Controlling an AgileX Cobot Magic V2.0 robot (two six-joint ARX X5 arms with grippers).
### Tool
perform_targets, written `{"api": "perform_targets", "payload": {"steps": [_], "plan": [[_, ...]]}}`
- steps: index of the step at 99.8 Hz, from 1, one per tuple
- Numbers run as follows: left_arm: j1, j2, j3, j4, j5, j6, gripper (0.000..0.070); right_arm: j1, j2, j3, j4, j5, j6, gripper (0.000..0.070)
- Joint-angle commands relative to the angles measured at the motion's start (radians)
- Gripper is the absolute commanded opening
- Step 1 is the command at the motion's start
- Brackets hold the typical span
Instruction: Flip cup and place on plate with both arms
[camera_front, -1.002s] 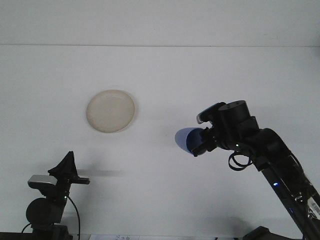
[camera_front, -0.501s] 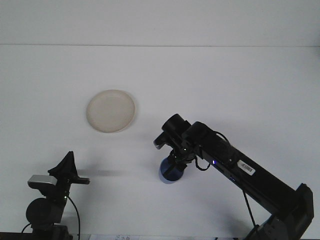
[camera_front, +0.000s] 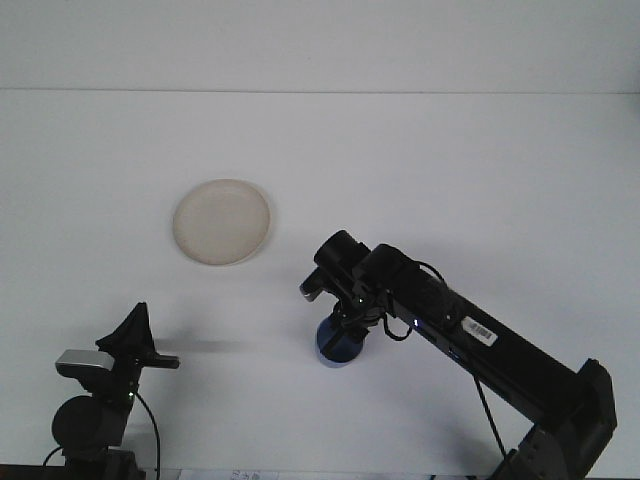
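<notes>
Front view: the right gripper (camera_front: 340, 335) reaches down at lower centre of the frame, its fingers closed around the blue cup (camera_front: 337, 346), which sits at the white table (camera_front: 450, 170) surface. The cream plate (camera_front: 221, 221) lies bare at upper left, well apart from the cup. The left gripper (camera_front: 137, 335) sits at lower left; its fingers are closed.

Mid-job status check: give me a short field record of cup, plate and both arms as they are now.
cup: blue, low at table centre, under right pincer
cup on plate: no, apart
plate: cream, nothing on it, left of and beyond cup
right arm: reaches in from lower right, pincer over cup
left pincer: near lower left, away from cup and plate
</notes>
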Motion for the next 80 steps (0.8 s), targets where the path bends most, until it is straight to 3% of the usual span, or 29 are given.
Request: {"api": "perform_targets", "payload": {"steps": [1,35,42,52,57,65,80], "plan": [[-0.002,-0.001,-0.019,0.01,0.002,-0.003,0.0013,0.011,0.016,0.023,0.006,-0.001,-0.009,0.001],[-0.002,-0.001,-0.019,0.01,0.002,-0.003,0.0013,0.002,0.04,0.023,0.015,0.002,-0.032,0.002],[-0.002,-0.001,-0.019,0.01,0.002,-0.003,0.0013,0.002,0.056,0.023,0.012,0.002,-0.035,0.0128],[-0.002,-0.001,-0.019,0.01,0.002,-0.003,0.0013,0.002,0.063,0.023,0.011,0.001,-0.034,0.0351],[-0.002,-0.001,-0.019,0.01,0.002,-0.003,0.0013,0.004,0.063,0.023,0.021,0.0,-0.034,0.0416],[-0.002,-0.001,-0.019,0.01,0.002,-0.003,0.0013,0.005,0.06,0.024,0.029,0.001,-0.034,0.0454],[-0.002,-0.001,-0.019,0.01,0.002,-0.003,0.0013,-0.011,0.047,0.044,0.024,0.0,-0.035,0.0463]]}}
